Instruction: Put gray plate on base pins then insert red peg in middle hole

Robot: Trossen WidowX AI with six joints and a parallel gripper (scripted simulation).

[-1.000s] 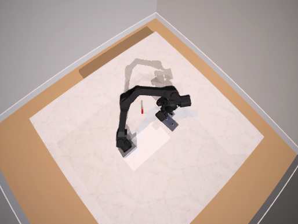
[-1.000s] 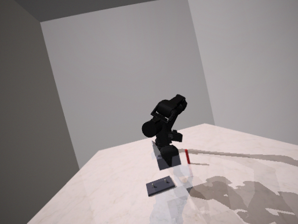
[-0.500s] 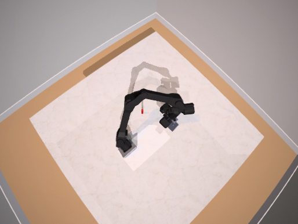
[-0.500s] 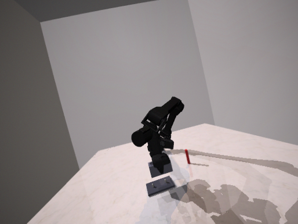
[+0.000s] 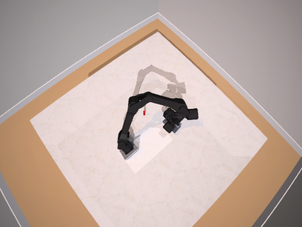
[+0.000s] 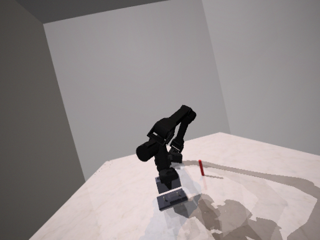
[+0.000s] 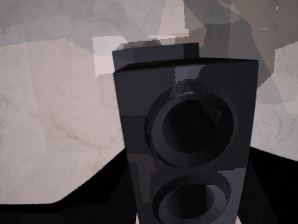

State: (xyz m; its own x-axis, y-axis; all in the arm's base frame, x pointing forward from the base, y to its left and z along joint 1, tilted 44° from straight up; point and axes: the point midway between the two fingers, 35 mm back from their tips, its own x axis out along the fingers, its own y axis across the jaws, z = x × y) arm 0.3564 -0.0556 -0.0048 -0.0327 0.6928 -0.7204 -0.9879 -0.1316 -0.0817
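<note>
- Gripper [image 6: 168,178] is clamped on the plate [image 7: 186,156], held above the base [image 6: 173,198].
- Peg [image 6: 201,167] stands upright, apart, beside the arm [image 6: 169,127].

Top view high and far, exterior low from table's side, wrist close, all sharing gray plate [image 7: 186,163].
</note>
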